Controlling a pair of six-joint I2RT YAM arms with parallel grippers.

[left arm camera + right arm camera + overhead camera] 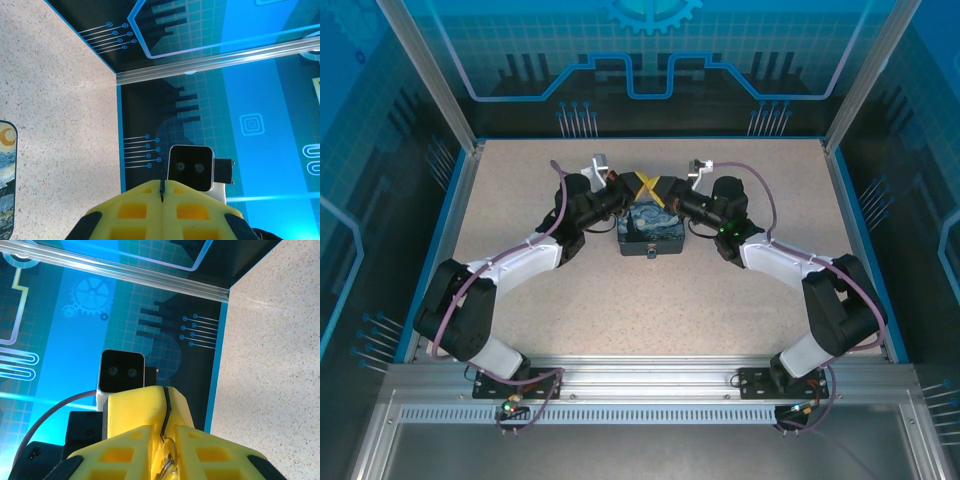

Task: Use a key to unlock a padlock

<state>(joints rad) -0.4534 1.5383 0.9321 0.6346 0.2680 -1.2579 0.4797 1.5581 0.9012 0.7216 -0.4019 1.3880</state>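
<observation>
Both grippers meet tip to tip above the far edge of the dark-blue night-sky box [655,228]. My left gripper [162,186] is shut, with a thin dark sliver pinched at its very tip. It appears to be the key's blade. A small silvery ring [169,452] on the key hangs between the yellow fingers of my right gripper [169,433], which stand a narrow gap apart around it. The left gripper's yellow fingers [135,407] butt against them. A tiny grey-blue piece, apparently the padlock [650,252], sits at the box's near edge.
The box [4,180] rests mid-table on the speckled tabletop [650,310]. Blue printed walls and aluminium posts [425,75] enclose the table on three sides. Both arms [520,260] arch inward from the near rail.
</observation>
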